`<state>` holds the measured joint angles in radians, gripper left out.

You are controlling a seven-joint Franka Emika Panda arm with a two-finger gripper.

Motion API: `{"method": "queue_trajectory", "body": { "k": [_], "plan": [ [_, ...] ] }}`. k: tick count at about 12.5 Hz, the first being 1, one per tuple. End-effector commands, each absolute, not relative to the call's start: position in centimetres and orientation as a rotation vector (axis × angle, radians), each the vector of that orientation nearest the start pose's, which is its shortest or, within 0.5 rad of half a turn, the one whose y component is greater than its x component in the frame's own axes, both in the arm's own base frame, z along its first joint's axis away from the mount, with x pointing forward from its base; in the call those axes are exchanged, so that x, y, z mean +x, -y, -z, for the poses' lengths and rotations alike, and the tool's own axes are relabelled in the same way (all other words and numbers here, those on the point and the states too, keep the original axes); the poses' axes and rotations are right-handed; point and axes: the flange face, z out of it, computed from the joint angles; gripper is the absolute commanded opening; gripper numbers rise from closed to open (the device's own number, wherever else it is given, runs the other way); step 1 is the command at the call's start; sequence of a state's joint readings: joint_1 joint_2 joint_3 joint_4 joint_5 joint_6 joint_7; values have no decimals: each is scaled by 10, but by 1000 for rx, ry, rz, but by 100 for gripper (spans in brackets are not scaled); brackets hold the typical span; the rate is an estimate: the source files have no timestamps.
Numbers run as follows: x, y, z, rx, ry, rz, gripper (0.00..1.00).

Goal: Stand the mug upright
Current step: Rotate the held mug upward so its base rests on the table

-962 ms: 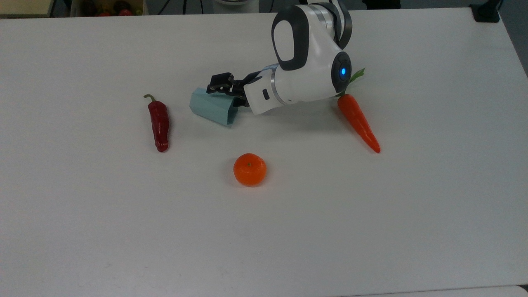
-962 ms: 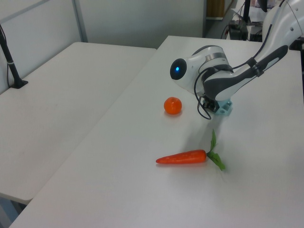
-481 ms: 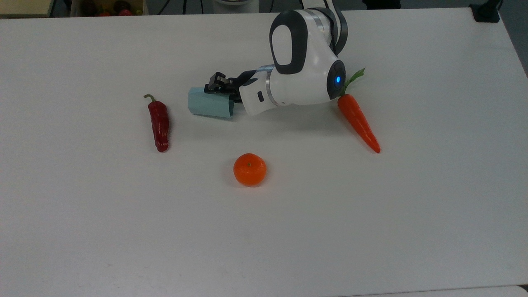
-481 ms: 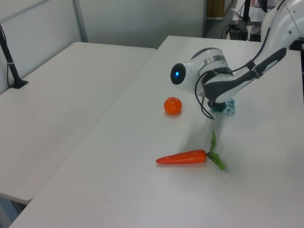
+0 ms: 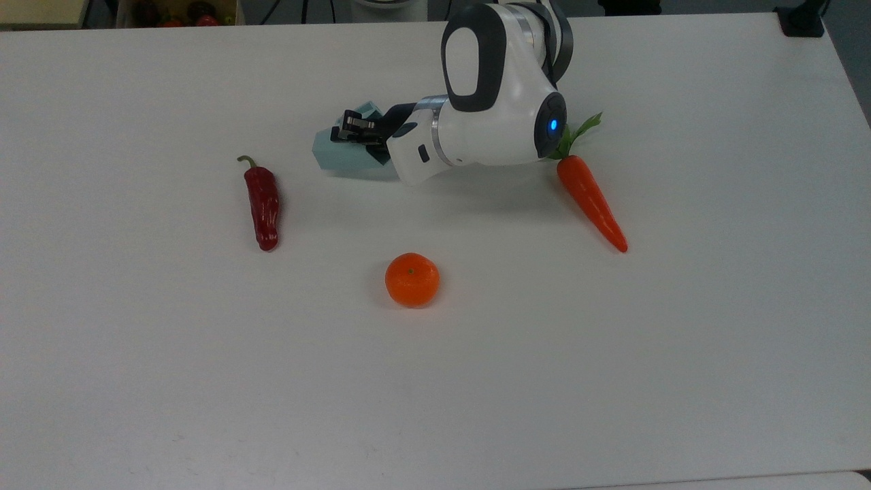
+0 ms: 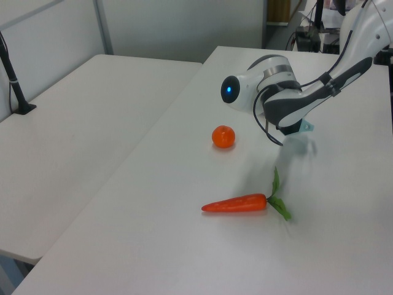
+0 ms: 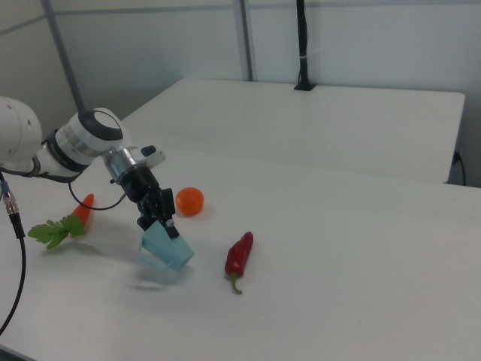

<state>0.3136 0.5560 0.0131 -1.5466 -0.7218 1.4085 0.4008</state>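
Slippage is the main risk judged here, because the mug [image 7: 164, 249] is held only by the claw [image 7: 156, 220], which is clamped on its upper edge, and in the right view the mug hangs tilted, lifted clear of the tabletop [image 7: 361, 248] with a shadow beneath it. In the top view the mug [image 5: 335, 152] is seen just to the left of the arm's white wrist, with the claw [image 5: 355, 128] across its top, between the red chilli [image 5: 263, 204] on the top view's left and the carrot [image 5: 590, 196] on the top view's right; the orange [image 5: 412, 279] lies well apart, nearer the camera. In the left view, a small patch of the mug [image 6: 305, 126] is seen behind the wrist. The task is judged to be partway done: the mug is raised but not yet upright, and it is not set down. A grip on a thin faceted wall could let the mug pivot or drop if it is turned quickly, and it might then roll toward the chilli [image 7: 239, 257]. If it is lowered while tilted, the narrow base may catch on one edge and the mug may tip over again on release. Which end of the mug is gripped cannot be told with certainty.
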Motion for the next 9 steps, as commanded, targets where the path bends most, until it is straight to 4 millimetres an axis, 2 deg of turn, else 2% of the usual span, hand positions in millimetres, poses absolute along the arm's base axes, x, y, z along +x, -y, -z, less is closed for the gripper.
{"method": "queue_trajectory", "body": {
  "k": [1, 3, 5, 6, 7, 8, 9],
  "plan": [
    [613, -129, -371, 2344, -78, 392, 0],
    [623, -146, -388, 2526, -92, 250, 3],
    [627, -166, -399, 2704, -150, 171, 3],
    [630, -169, -402, 2779, -188, 162, 3],
    [632, -165, -407, 2851, -267, 173, 3],
    [630, -168, -406, 2905, -417, 219, 3],
    [626, -167, -399, 2923, -567, 274, 4]
  ]
}}
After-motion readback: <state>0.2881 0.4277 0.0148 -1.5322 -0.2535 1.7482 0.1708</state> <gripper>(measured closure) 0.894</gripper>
